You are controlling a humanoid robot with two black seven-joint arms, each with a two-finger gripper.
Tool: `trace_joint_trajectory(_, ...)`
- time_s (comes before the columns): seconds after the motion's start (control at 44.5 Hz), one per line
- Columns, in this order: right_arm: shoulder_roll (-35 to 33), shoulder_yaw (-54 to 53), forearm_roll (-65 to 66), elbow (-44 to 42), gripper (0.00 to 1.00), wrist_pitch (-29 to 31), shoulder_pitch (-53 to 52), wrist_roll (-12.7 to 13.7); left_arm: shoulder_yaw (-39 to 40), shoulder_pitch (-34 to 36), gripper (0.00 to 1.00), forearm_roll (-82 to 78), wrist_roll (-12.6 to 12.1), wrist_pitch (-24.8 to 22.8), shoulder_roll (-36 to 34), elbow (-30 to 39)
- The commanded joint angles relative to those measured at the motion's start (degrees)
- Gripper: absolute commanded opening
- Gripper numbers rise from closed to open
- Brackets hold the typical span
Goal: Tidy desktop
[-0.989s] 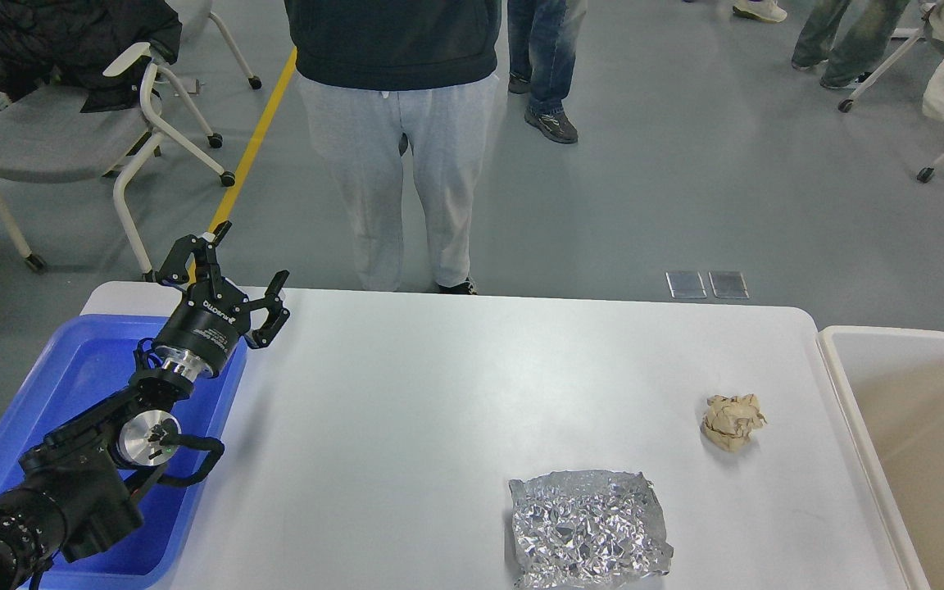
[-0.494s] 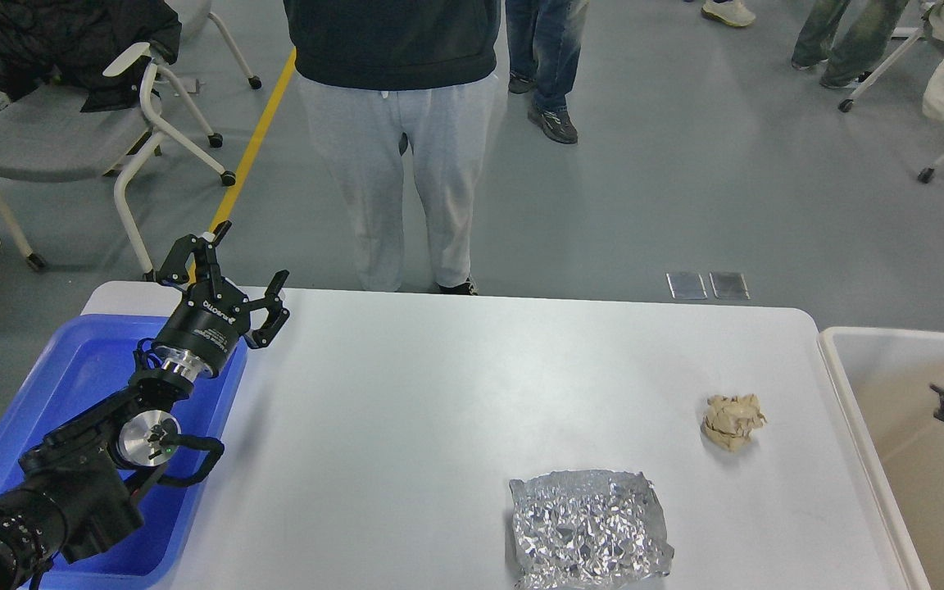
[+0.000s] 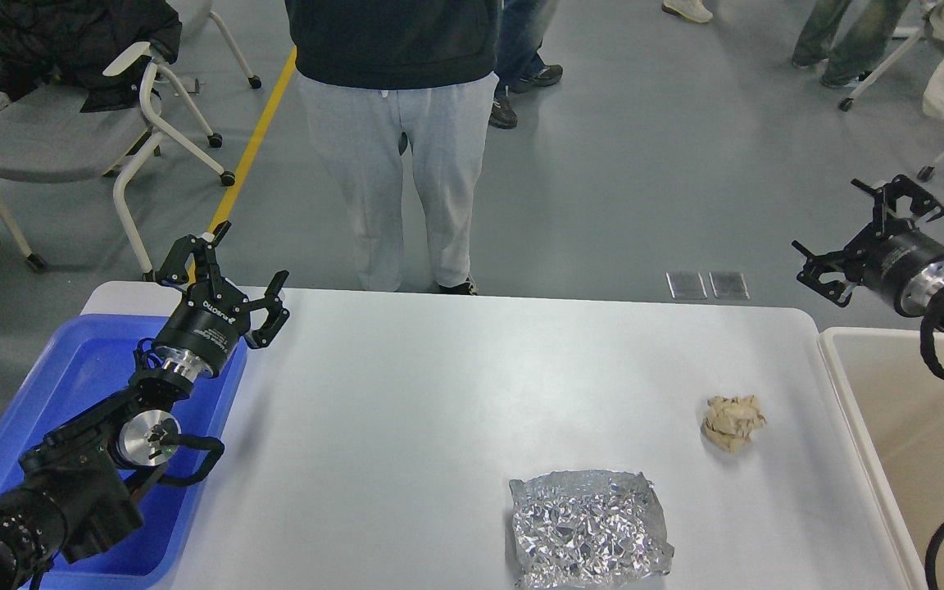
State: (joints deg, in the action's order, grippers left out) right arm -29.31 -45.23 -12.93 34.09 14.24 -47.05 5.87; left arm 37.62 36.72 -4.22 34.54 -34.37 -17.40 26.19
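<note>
Lying nearest on the white worktop [image 3: 439,393], right of centre: crumpled foil sheet [image 3: 589,528], flat and untouched. Just beyond, toward the right edge: balled brown paper [image 3: 732,421], apart from the foil. Flanking the worktop, blue tray [image 3: 70,385] left and beige tub [image 3: 890,393] right, probably the sorting destinations. Hovering over the tray's far corner: left gripper [image 3: 234,274], fingers spread, empty. Raised above the tub's far side: right gripper [image 3: 869,225], fingers apart, empty, likely best placed for the paper ball.
</note>
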Motion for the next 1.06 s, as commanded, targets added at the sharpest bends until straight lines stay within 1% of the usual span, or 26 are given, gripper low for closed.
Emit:
trace_joint_trajectory(0.0,7.5,-5.9,-0.3,4.2,1.0,0.3,0.0,-0.2,0.0,0.0,1.0,0.0,0.0,0.0,0.0,0.0)
trace_joint_trajectory(0.157,11.4,-5.5,-0.2,4.1,1.0,1.4,1.2,-0.2,0.0,0.0,1.0,0.0,0.0,0.0,0.0,0.0)
trace_joint_trajectory(0.337,13.5,-5.7,-0.3,4.1,1.0,7.9,6.0,-0.2,0.0,0.0,1.0,0.0,0.0,0.0,0.0,0.0)
trace_joint_trajectory(0.517,14.1,-5.8,-0.3,4.0,1.0,13.4,9.3,-0.2,0.0,0.0,1.0,0.0,0.0,0.0,0.0,0.0)
trace_joint_trajectory(0.652,15.7,-5.8,-0.2,3.8,1.0,13.7,10.5,-0.2,0.0,0.0,1.0,0.0,0.0,0.0,0.0,0.0)
trace_joint_trajectory(1.034,15.7,-5.4,0.5,3.2,1.0,13.7,12.0,-0.2,0.0,0.0,1.0,0.0,0.0,0.0,0.0,0.0)
